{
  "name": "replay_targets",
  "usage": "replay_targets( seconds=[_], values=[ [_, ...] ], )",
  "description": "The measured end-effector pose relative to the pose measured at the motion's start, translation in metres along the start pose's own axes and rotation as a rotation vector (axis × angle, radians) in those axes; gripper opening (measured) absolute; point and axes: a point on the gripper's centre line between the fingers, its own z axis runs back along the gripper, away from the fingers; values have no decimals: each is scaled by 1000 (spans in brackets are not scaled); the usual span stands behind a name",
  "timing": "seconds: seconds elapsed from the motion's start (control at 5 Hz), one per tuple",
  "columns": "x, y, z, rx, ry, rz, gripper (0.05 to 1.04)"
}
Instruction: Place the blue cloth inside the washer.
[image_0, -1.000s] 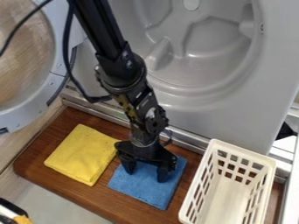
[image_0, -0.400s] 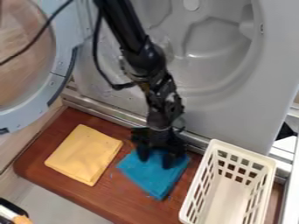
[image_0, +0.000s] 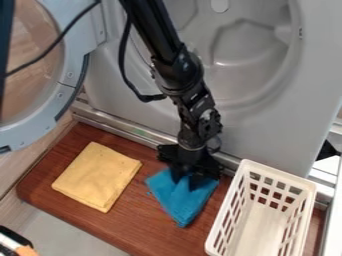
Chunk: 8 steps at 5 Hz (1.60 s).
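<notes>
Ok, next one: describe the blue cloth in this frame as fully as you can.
The blue cloth is a bright, slightly greenish blue, and looks like soft fabric. It lies on the reddish-brown wooden surface, outside the washer, between the yellow cloth and the white basket, apart from both. It is rumpled rather than flat, with creases running down from its upper part, where the gripper is on it, and it narrows to a corner at its lower end.

Reddish-brown wooden board (image_0: 103, 221), smooth; basket (image_0: 220, 239) probably matt plastic.
</notes>
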Motion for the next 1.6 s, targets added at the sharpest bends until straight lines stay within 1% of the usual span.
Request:
replay_targets(
  seconds=[0.2,0.4,0.6,0.8,1.0,1.2,1.6],
  values=[
    [-10,6,8,-68,73,61,209],
    [-9,14,26,-95,168,94,123],
    [16,8,53,-128,125,67,104],
    [18,1,70,-141,110,-3,104],
    [29,-4,91,-158,33,-40,104],
    [39,-6,113,-190,-3,-25,104],
    [75,-6,151,-179,-162,-1,104]
  ],
)
